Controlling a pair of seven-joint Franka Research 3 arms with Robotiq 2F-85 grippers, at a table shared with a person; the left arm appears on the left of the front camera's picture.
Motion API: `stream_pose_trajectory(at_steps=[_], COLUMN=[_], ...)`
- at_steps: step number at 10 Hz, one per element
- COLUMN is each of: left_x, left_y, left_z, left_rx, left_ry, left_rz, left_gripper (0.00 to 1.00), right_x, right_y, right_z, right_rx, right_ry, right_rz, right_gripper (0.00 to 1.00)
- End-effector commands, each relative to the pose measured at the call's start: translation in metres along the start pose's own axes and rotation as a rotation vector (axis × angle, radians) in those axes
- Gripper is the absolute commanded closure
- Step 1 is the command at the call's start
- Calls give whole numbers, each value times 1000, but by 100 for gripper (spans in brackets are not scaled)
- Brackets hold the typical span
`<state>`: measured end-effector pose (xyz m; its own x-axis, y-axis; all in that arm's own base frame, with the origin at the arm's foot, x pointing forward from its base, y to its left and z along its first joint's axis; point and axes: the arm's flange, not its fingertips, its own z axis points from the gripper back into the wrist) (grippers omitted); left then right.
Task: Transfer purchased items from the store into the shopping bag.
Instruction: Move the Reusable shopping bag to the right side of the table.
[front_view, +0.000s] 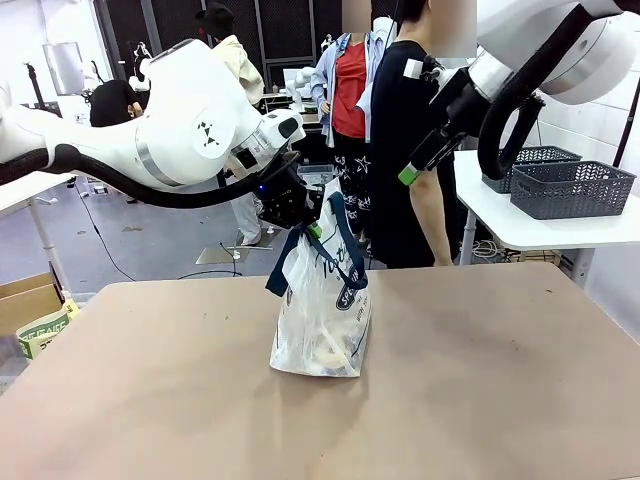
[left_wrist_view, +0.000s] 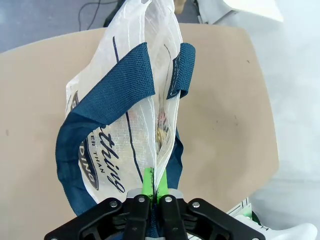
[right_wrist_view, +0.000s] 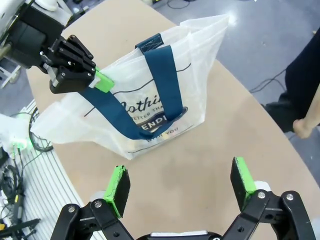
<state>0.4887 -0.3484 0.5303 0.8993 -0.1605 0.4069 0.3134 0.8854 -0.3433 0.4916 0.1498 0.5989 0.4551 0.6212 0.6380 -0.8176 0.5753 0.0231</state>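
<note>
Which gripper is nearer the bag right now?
Left. The left gripper is shut on the bag at its top edge, touching it. The right gripper hangs open, up and off toward the person's side, apart from it.

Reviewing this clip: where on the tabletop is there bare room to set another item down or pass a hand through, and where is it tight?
Bare tabletop lies on both sides of the shopping bag and along the near edge in front of it. It is tight at the bag's top, where the left hand, shut, pinches the plastic beside the navy handles. The right hand hangs open above the table, holding nothing.
</note>
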Motion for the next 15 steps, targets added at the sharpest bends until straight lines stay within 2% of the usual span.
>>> stream_pose_trajectory(at_steps=[1,3,5,8,9,11,12,15], left_x=[0,0,23,47,50,46,37,5], left_y=[1,0,-8,5,21,61,79,143], left_z=[2,0,20,72,87,114,128,160], left_rx=[1,0,197,317,375,415,461,554], left_ry=[-3,0,85,123,97,41,-24,-110], left_rz=[0,0,6,24,27,66,90,141], left_gripper=[100,100,100,100,100,100,100,100], right_x=[-5,-5,-5,-5,-5,-5,-5,-5], right_y=[3,3,3,3,3,3,3,3], right_z=[0,0,0,0,0,0,0,0], right_rx=[-1,-1,-1,-1,-1,-1,-1,-1], right_ry=[15,15,15,15,15,15,15,15], right_rz=[10,10,10,10,10,10,10,10], right_gripper=[0,0,0,0,0,0,0,0])
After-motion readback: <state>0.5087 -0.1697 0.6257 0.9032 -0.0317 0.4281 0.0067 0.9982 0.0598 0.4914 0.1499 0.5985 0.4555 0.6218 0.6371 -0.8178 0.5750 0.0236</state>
